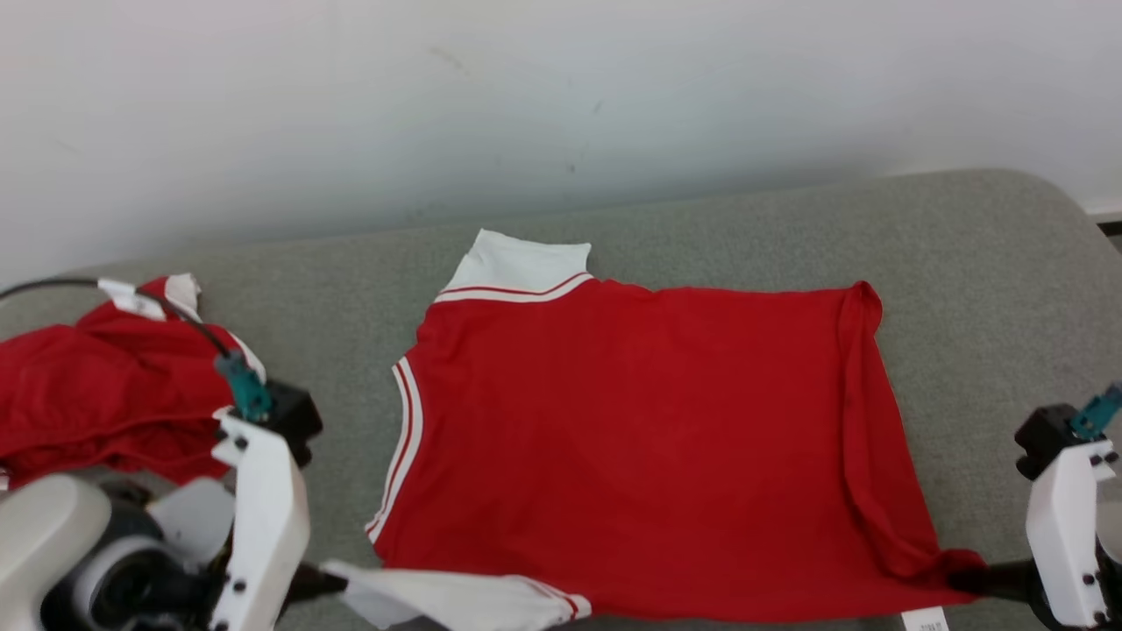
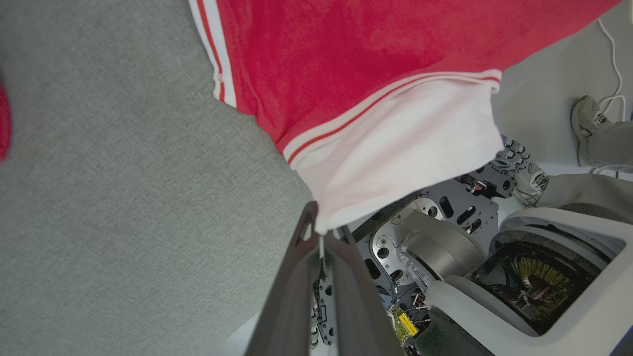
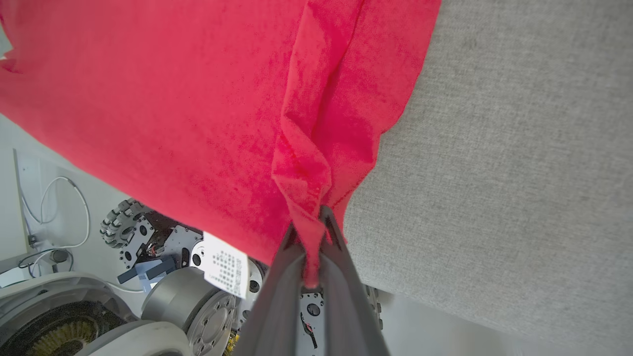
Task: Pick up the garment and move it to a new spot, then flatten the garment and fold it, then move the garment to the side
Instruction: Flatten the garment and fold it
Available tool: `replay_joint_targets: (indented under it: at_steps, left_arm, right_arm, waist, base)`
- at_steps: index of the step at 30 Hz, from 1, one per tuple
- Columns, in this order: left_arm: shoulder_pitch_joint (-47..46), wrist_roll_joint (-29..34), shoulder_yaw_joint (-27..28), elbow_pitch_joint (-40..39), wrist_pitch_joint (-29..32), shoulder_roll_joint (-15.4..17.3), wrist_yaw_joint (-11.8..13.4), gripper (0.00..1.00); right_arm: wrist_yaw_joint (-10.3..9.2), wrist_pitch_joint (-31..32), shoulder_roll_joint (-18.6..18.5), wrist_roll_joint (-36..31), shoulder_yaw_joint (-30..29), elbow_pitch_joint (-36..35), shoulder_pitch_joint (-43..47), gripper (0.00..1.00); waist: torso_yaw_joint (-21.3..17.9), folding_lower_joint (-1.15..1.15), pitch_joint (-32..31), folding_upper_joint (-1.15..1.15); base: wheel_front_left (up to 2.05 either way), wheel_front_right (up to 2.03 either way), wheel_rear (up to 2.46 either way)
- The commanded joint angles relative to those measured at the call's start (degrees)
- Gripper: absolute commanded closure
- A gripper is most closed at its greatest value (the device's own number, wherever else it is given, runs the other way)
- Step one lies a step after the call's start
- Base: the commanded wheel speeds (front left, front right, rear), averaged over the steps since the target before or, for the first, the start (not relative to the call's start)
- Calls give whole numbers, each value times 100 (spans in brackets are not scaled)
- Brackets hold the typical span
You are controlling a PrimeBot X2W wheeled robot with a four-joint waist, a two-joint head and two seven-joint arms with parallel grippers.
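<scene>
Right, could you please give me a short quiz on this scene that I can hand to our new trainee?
1. True or false: the left tool is shut on the spread garment's white sleeve.
2. Which part does the right tool pinch? A) collar B) red hem corner C) label
3. What lies crumpled on the grey surface at the robot's left?
Key: 1 true; 2 B; 3 a second red garment.
</scene>
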Motion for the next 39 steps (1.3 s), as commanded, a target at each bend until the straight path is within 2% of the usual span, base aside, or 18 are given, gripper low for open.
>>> replay_joint_targets:
  at_steps: [1,9,20,22,23,25,26,27,28,34,39]
  left_arm:
    - [-223,89,7,123,72,-88,-41,100]
    - [-1283,471,-157,1374,266,-777,-284,100]
    - [-2390,888,-159,3136,-131,-1543,-624,100]
    - [-2497,930,-190,3404,-200,-1655,-673,100]
    - [-2539,923,-195,3523,-242,-1709,-703,100]
    - [-2594,967,-207,3752,-330,-1799,-748,100]
    - [-2602,985,-205,3860,-394,-1835,-755,87]
    - [-2616,1016,-213,3964,-464,-1871,-768,40]
    - [-2619,1052,-222,4079,-549,-1909,-781,0]
    - [-2577,1145,-193,4570,-1144,-2133,-998,0]
    - [-2404,1228,-126,4608,-1884,-2184,-1228,0]
  right_arm:
    - [-10,40,108,-55,-47,91,-125,100]
    - [-10,168,804,63,-270,783,-649,100]
    - [-10,260,1613,495,-685,1975,-1346,100]
    - [-10,252,1754,503,-694,2185,-1452,92]
    - [-10,229,1817,505,-703,2266,-1486,83]
    - [-10,158,1925,450,-703,2403,-1544,51]
    - [-10,105,1973,430,-709,2456,-1558,13]
    - [-10,41,2020,396,-716,2523,-1584,0]
    - [-10,-14,2057,358,-709,2596,-1611,0]
    - [-10,-328,2104,217,-741,2875,-1641,0]
    - [-10,-1285,1895,-78,-931,2678,-1477,0]
  waist:
    - [-55,0,156,0]
    - [-253,0,613,0]
    - [-479,0,1085,0]
    - [-498,0,1115,0]
    - [-506,0,1124,0]
    - [-519,0,1133,0]
    - [-524,0,1129,0]
    - [-528,0,1121,0]
    - [-528,0,1103,0]
    - [-484,0,847,0]
    - [-381,0,517,0]
  base:
    - [0,0,0]
    - [0,0,0]
    - [0,0,0]
    - [0,0,0]
    - [0,0,0]
    - [0,0,0]
    - [0,0,0]
    - [0,0,0]
    - [0,0,0]
    - [0,0,0]
    - [0,0,0]
